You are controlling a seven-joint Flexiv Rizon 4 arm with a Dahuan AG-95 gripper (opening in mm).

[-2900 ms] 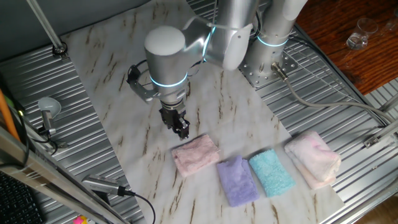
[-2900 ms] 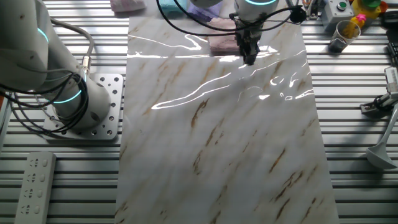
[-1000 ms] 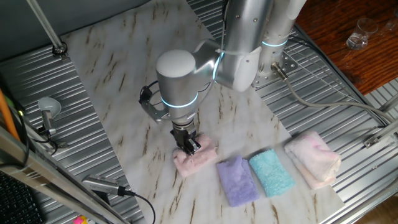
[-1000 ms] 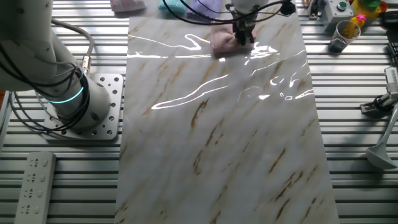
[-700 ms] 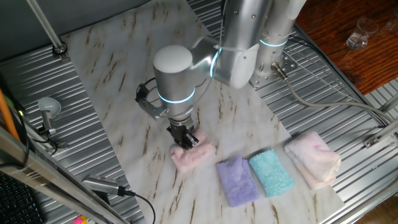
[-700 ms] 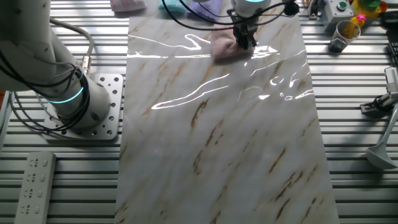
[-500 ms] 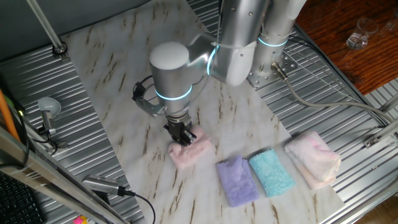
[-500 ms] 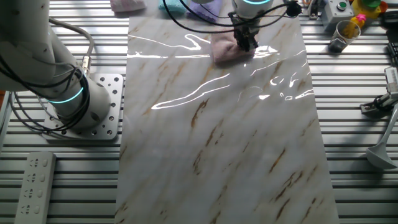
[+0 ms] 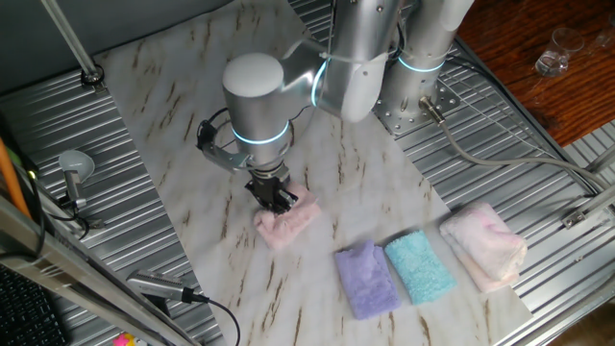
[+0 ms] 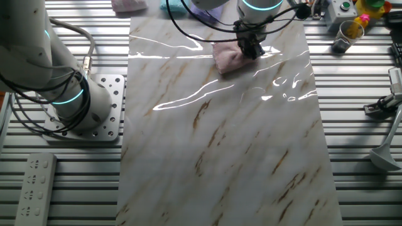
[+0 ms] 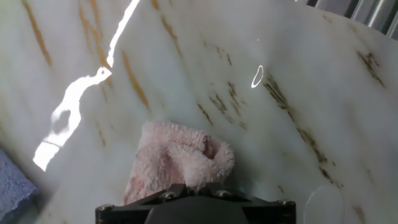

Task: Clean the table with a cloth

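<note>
Step in hand: wiping. The gripper is down on the cloth, its fingers closed into the pink pile with a fold of towel bunched between them. The hand view confirms this: the cloth is gathered directly under the gripper body and sits flat against the slab. The grip appears firm, though the fingertips themselves are buried in the fabric and cannot be seen.

Location: the cloth lies on the table, toward its 6 o'clock end in the fixed view that shows the row of towels. In the other fixed view the cloth sits near 12 o'clock on the table, with the gripper at its 3 o'clock edge.

Nearby items: a purple towel, a teal towel and a pale pink towel lie in a row at roughly 4 o'clock from the cloth, apart from it.

Assessment: most of the marble surface looks uncovered by any stroke as yet. The next move calls for steady downward pressure while dragging the cloth across the open slab, away from the spare towels, without letting the fold slip from the fingers.
</note>
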